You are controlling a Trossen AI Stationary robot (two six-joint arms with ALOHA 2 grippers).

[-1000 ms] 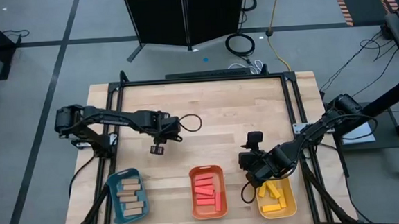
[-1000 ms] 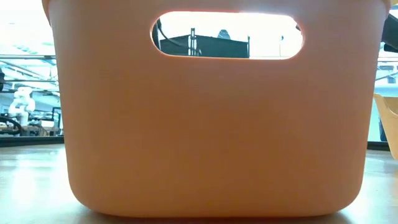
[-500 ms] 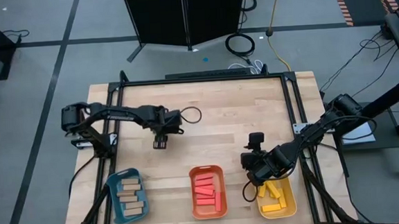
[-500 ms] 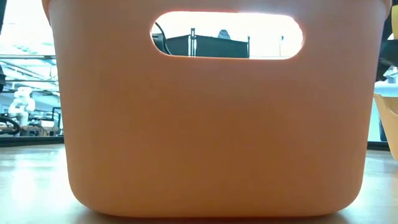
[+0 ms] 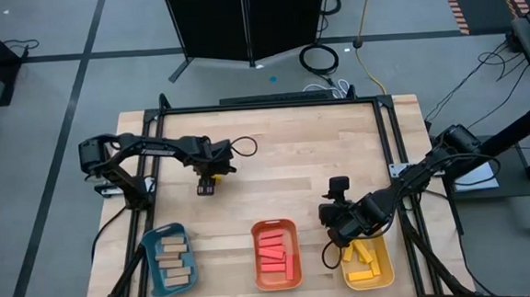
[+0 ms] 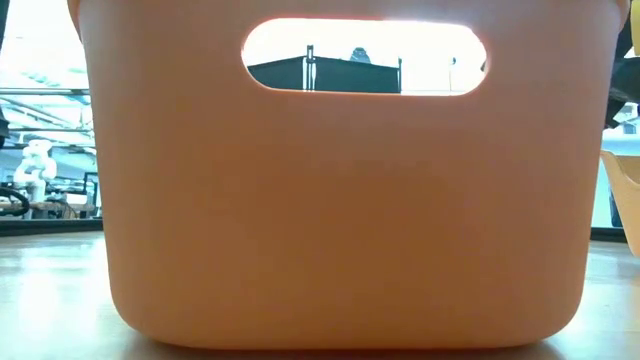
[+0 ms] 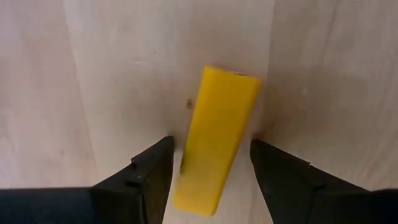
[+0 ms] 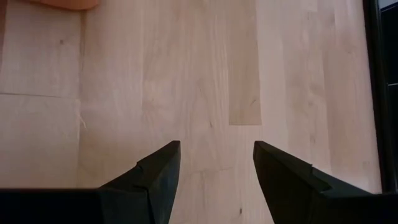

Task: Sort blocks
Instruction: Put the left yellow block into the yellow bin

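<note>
The left gripper (image 7: 208, 163) sits spread around a yellow block (image 7: 216, 142) lying on the table (image 5: 294, 165), well apart from the yellow tray (image 5: 384, 272). It should close squarely on the block's long sides before lifting. The right gripper (image 8: 214, 163) waits spread and empty beside that tray.

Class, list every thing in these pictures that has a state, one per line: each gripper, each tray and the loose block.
left gripper: open, fingers either side of the yellow block, out on the table
yellow block: lying on the table, not clamped
right gripper: open, empty, above bare wood beside the yellow tray
blue tray: holds tan blocks
orange tray: holds red blocks
yellow tray: holds yellow blocks
</note>
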